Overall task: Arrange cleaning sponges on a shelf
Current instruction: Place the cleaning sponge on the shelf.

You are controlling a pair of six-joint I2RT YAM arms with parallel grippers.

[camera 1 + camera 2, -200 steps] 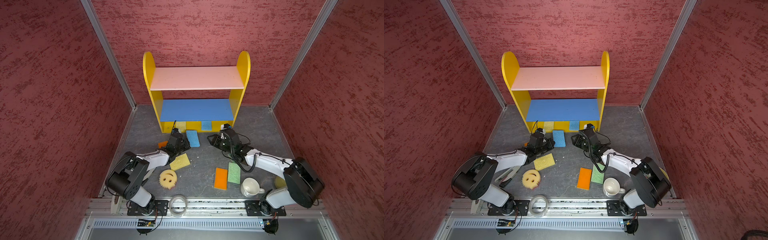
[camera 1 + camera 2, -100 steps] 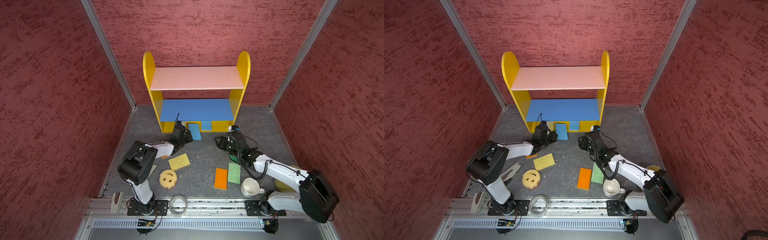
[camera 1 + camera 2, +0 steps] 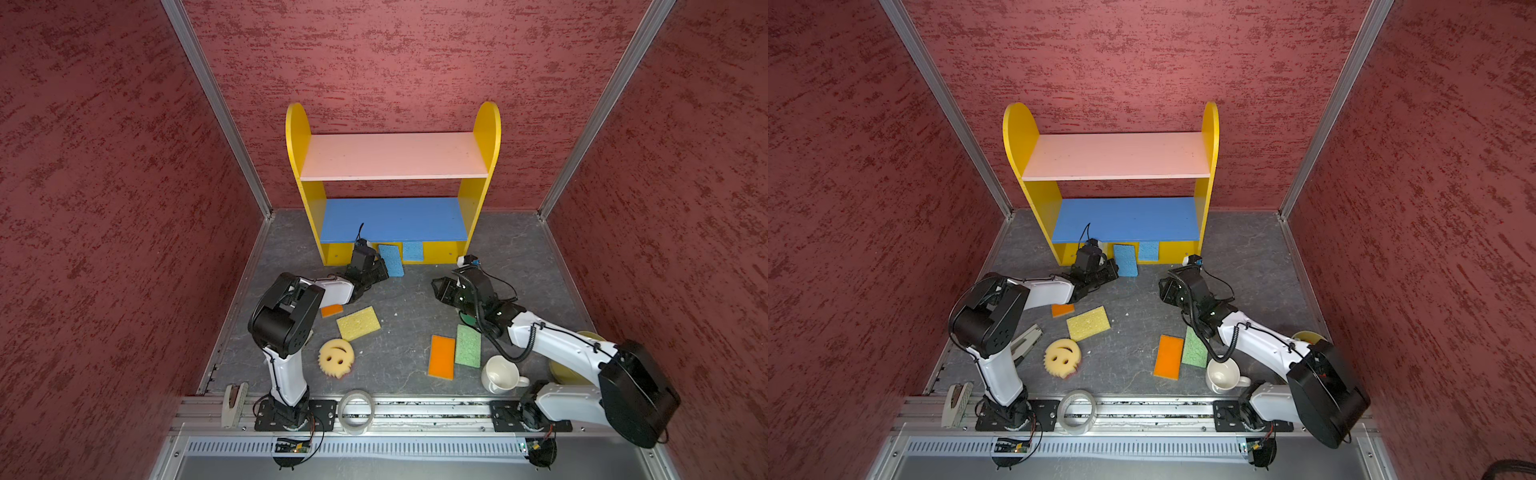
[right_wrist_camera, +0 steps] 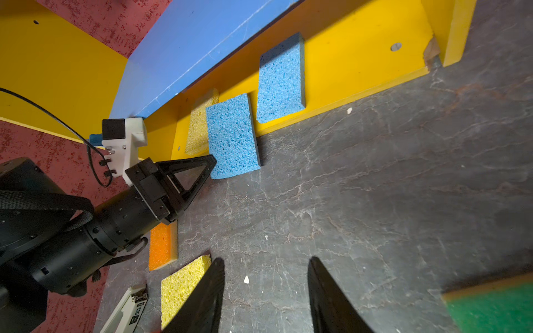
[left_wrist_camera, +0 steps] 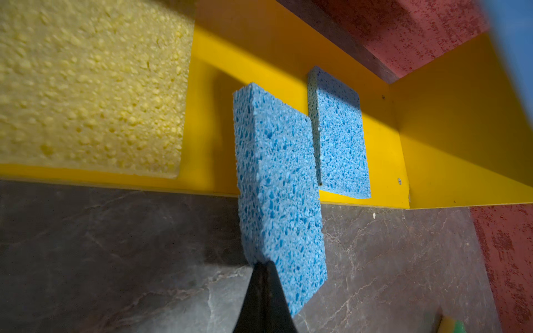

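The shelf [image 3: 487,124] stands against the back wall. One blue sponge [image 3: 391,259] lies half on its yellow base [image 5: 216,129] and half on the floor. My left gripper [image 5: 264,268] is shut, its tip pressed against that sponge's [image 5: 277,187] near end. A second blue sponge [image 5: 337,138] and a yellow sponge [image 5: 86,86] lie on the base. My right gripper [image 4: 265,268] hangs open over bare floor, right of the left gripper [image 4: 212,161]. Loose on the floor are a yellow sponge [image 3: 358,323], a small orange one [image 3: 331,310], the smiley one [image 3: 336,357], and an orange [image 3: 441,356] and a green [image 3: 468,345] sponge.
A white mug [image 3: 500,374] stands by the right arm's base, and a clear tape ring [image 3: 356,411] lies on the front rail. A stapler [image 3: 1025,343] lies by the left arm. Red walls close in both sides and the back.
My left gripper has moved toward the shelf, sliding the blue sponge partly onto the base. The right gripper has drawn back from the shelf, toward the front right.
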